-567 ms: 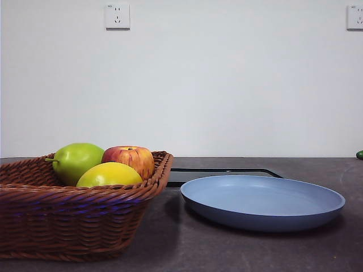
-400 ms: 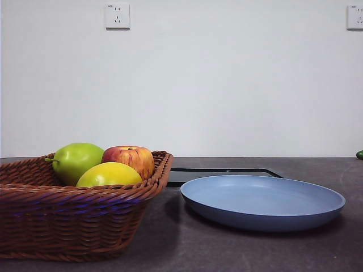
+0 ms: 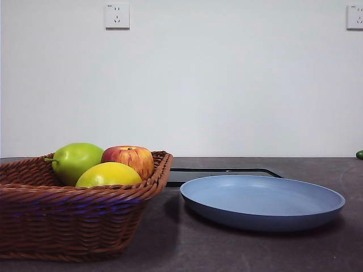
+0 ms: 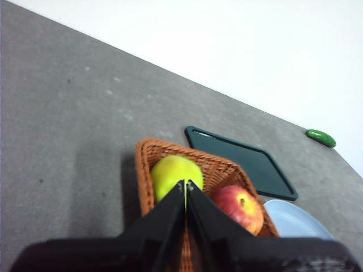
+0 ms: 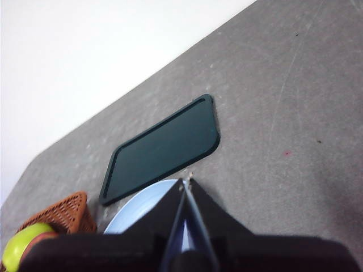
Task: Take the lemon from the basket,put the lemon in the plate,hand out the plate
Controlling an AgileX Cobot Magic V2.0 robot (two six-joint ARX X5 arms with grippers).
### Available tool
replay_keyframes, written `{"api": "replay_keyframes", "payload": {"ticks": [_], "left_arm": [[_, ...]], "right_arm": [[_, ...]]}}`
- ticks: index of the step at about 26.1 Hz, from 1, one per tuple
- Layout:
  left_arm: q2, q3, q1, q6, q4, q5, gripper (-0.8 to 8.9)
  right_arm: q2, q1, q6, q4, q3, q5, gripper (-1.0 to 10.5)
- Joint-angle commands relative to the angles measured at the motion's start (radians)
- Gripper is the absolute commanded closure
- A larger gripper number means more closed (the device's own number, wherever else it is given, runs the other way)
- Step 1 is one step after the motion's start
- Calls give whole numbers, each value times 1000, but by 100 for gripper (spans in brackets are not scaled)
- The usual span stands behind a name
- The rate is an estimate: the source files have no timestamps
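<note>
Front view: we look level from about table height, close in, straight across at the back wall; the basket [image 3: 79, 218] fills the near left, the plate [image 3: 262, 202] the near right, the black tray [image 3: 221, 171] a thin strip behind.

Left wrist view: we look down from well above the table, past the left gripper [image 4: 185, 187], whose jaws meet at the tips, onto the basket [image 4: 146, 170], tray [image 4: 249, 164] and a sliver of plate [image 4: 295, 221].

Right wrist view: we look down from high, past the right gripper [image 5: 186, 184], tips likewise together, onto the tray [image 5: 161, 148], plate [image 5: 136, 209] and basket corner [image 5: 59, 212].

Shared by all three: basket, plate, tray.
</note>
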Motion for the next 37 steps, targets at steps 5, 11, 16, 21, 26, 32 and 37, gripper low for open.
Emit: {"api": "replay_keyframes", "payload": {"ticks": [5,11,16,21,26,32,37], "left_arm": [[193,183,-1,92,-99,39,807],[361,337,-8,206,-158,106,807],[465,448,-19,271,-254,129,807],[592,557,-35,353,-423,163,807],[684,610,-60,383,-467,163,720],[715,613,-99,341,-429,166,561],[716,613,-153,267,-370,159,462]], "right_arm": [[216,2,-157,-95,206,-42,943],[441,3,-241,-164,364,-134,943],[611,2,-349,-248,476,-204,943],[761,3,-436,-346,556,-271,914],[873,3,-442,-371,568,-279,793],[1019,6,-451,-360,568,-272,711],[1218,49,-444,-269,568,-272,713]]}}
